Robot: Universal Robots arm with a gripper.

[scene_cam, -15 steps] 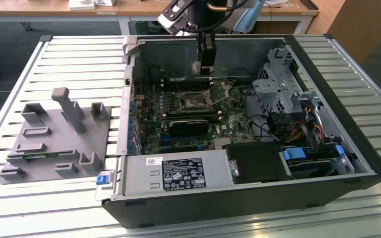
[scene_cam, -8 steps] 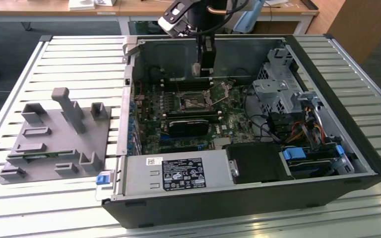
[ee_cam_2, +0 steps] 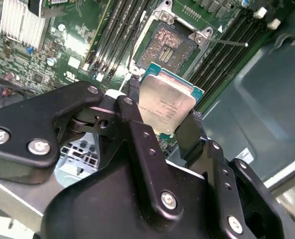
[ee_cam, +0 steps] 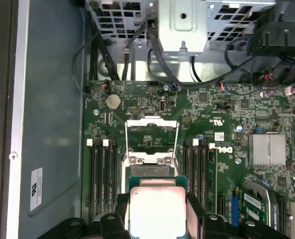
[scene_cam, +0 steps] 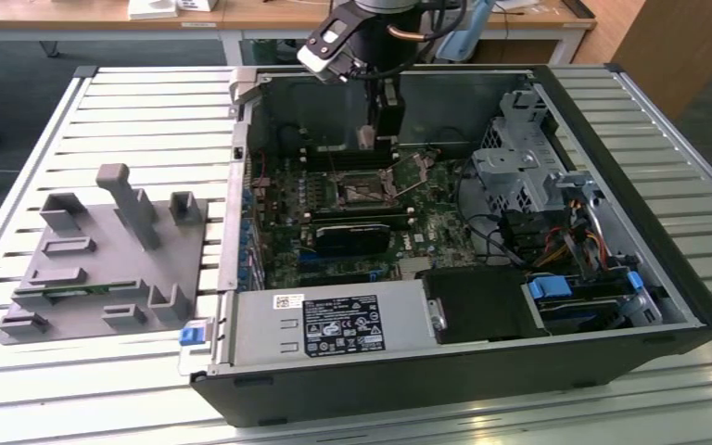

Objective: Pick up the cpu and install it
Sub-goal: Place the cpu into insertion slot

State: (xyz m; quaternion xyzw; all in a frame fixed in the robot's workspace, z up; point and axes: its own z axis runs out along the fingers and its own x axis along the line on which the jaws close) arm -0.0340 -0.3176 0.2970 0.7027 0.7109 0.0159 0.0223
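Now the black metal gripper (ee_cam_2: 161, 118) clamps the small flat square silver-topped cpu (ee_cam_2: 168, 99) between its fingers, above the dark square open socket (ee_cam_2: 169, 45) on the green motherboard (ee_cam: 212, 109), inside the open black computer case (scene_cam: 455, 389)

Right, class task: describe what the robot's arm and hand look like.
The hand is matt black: chunky linked bars fixed with silver screws, ending in two flat fingers. The arm above is dark, with a black-and-white camera block mounted beside it.
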